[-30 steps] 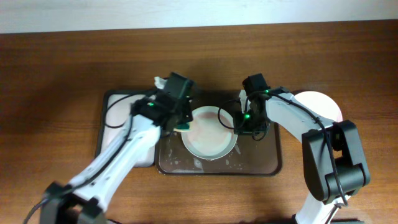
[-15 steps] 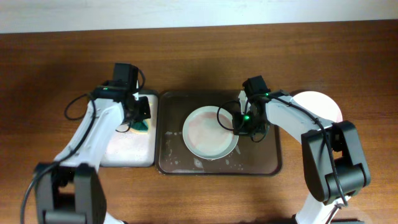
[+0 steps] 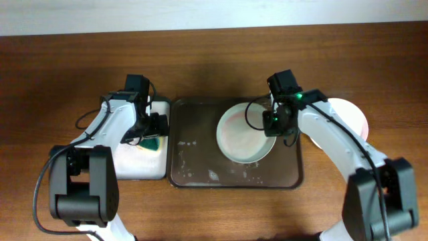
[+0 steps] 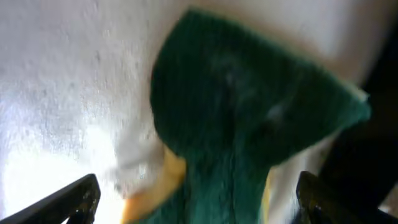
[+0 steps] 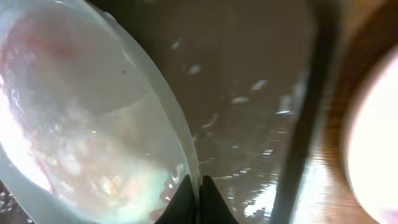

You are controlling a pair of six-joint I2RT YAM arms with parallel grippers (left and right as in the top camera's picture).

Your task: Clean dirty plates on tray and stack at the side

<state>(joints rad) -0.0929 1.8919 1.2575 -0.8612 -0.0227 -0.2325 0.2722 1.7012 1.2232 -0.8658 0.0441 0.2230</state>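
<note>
A white plate (image 3: 242, 135) with faint reddish smears is held up over the right half of the dark brown tray (image 3: 200, 167). My right gripper (image 3: 273, 124) is shut on its right rim. In the right wrist view the closed fingertips (image 5: 199, 198) pinch the edge of the wet plate (image 5: 81, 124) over the tray (image 5: 249, 87). A second plate (image 3: 353, 114) rests on the table right of the tray and appears as a white blur (image 5: 373, 143). My left gripper (image 3: 151, 131) hangs open over a green and yellow sponge (image 3: 154, 142), its fingers (image 4: 74, 199) wide of the sponge (image 4: 249, 124).
The sponge lies on a smaller black-rimmed tray with a white bottom (image 3: 134, 164), directly left of the brown tray. Water drops and suds dot the brown tray's floor (image 3: 194, 150). Brown wooden table (image 3: 60, 80) surrounds both trays.
The left gripper opened and let the sponge go onto the white-bottomed tray. The right gripper lifted the plate off the brown tray and moved it rightward.
</note>
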